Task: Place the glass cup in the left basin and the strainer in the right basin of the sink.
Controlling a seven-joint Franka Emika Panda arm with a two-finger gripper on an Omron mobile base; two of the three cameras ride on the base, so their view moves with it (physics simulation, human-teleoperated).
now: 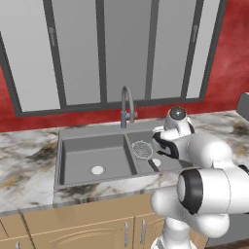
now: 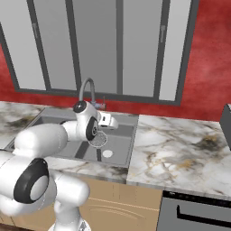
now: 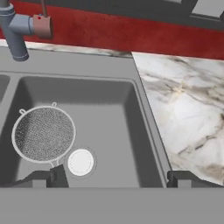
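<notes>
The strainer [image 3: 43, 133] lies in the right basin [image 3: 109, 118] of the sink [image 1: 61, 160], mesh bowl up, next to the white drain [image 3: 80, 162]. Its dark handle [image 1: 152, 165] points toward the front wall. My gripper [image 3: 118, 178] hangs open just above this basin, to the strainer's right, with nothing between the fingertips [image 3: 57, 176]. From the base, the hand [image 2: 109, 121] sits to the right of the strainer [image 2: 99, 140], which also appears at the right basin's left side [image 1: 142, 149]. The left basin [image 1: 92, 153] holds only its white drain [image 1: 97, 170]. The glass cup is out of view.
An arched grey faucet [image 1: 127, 104] rises behind the divider, close to my hand. Marble counter [image 2: 180, 144] stretches right of the sink, with a grey appliance [image 2: 227, 122] at its far end. A red wall and window [image 1: 126, 48] stand behind.
</notes>
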